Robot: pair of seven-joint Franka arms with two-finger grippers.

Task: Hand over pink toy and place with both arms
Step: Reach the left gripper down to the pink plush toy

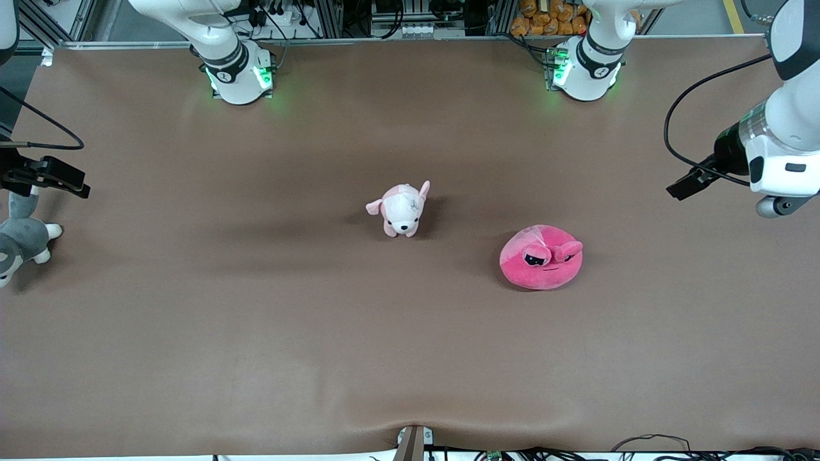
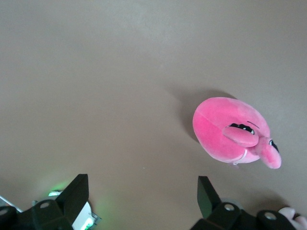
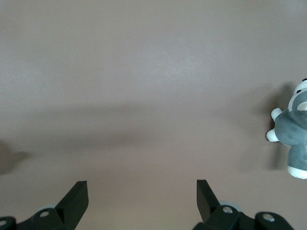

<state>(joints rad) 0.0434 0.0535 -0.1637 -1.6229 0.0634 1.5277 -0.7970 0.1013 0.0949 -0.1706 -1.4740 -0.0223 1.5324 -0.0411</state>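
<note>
Your target, the large round hot-pink plush blob with angry black eyes (image 1: 541, 257), sits flat on the brown worktop (image 1: 256, 333) toward the left arm's end, untouched. The left gripper (image 2: 143, 192) hangs up in the air at that end of the worktop, jaws spread wide and empty; the blob shows well off its centre line in the left wrist view, so it is not lined up yet. The right gripper (image 3: 142, 192) is likewise spread and empty, parked high at the right arm's end over bare worktop. Main risk, as I judge it: the blob is wide, low and soft, so a pinch on the dome may just squash fabric and slide off; go for an edge or one of the ear nubs. At the handover, a shallow grip could let it sag or drop between grippers if the first one releases early. Don't confuse it with the smaller pale pink-and-white puppy plush (image 1: 401, 209), which stands mid-worktop, near the blob but apart from it and farther from the front camera. The grey-and-white plush animal (image 1: 20, 238) lies at the right arm's end, just beside where the right gripper hangs; watch for a clip on descent. Nothing blocks the left arm's path to the blob.
</note>
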